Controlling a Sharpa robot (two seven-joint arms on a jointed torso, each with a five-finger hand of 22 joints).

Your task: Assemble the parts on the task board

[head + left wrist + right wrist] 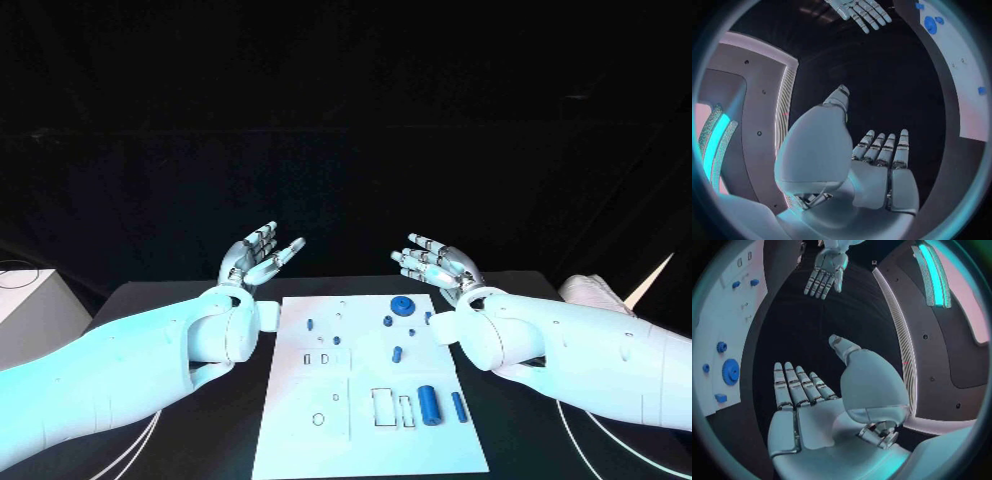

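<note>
Head view: left hand (257, 257) and right hand (440, 266) both spread, holding nothing, raised beyond the task board (310, 440). Parts (428, 390) lie loose on it (small, round); risk: they roll when pinched.

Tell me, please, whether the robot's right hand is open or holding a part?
Open: the right hand is raised beyond the task board, fingers spread and holding nothing.

Right robot hand (826, 410): empty, fingers straight and apart.
Left robot hand (825, 271): empty, fingers spread.
Board (720, 325): carries a blue gear (731, 371).
</note>
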